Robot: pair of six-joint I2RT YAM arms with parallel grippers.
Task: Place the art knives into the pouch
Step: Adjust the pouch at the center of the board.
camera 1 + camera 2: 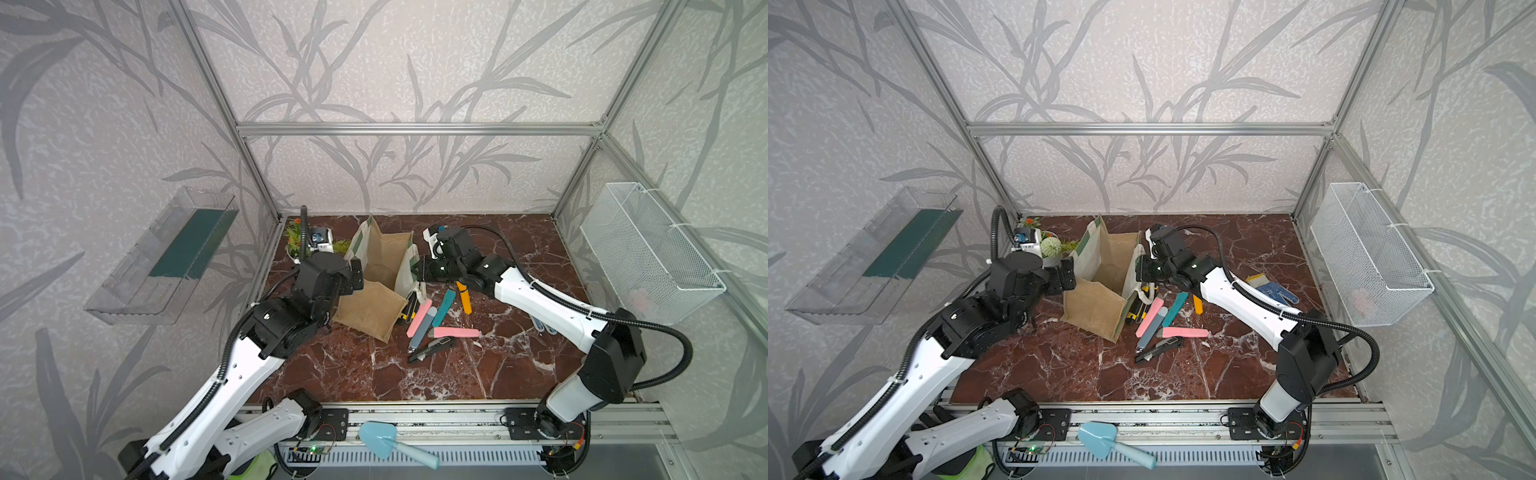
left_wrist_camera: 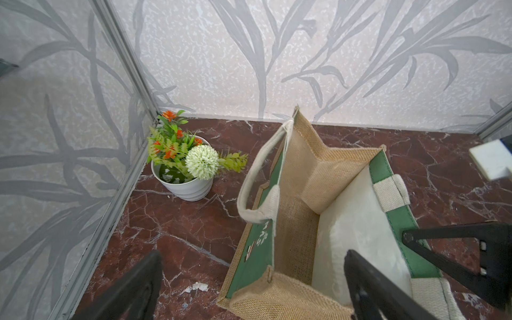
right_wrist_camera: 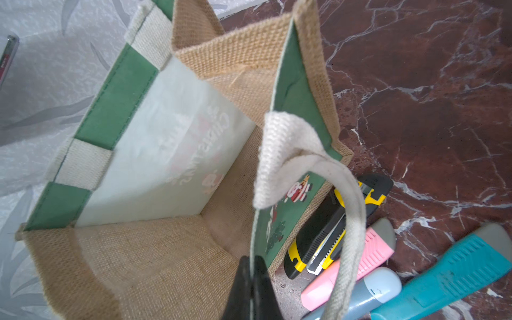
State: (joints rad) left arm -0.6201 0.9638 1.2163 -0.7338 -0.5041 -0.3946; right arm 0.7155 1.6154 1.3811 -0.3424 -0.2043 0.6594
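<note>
Just beside the fingers of the right gripper (image 3: 252, 266), art knives (image 1: 419, 318) lay heaped on the table (image 1: 415, 374), outside the open pouch (image 1: 384, 257), those fingers pinching its green-edged wall, left gripper (image 1: 357, 276) spread wide, seemingly straddling the opposite wall.

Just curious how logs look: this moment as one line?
left gripper open at pouch wall | right gripper shut on pouch rim | art knives outside
</note>
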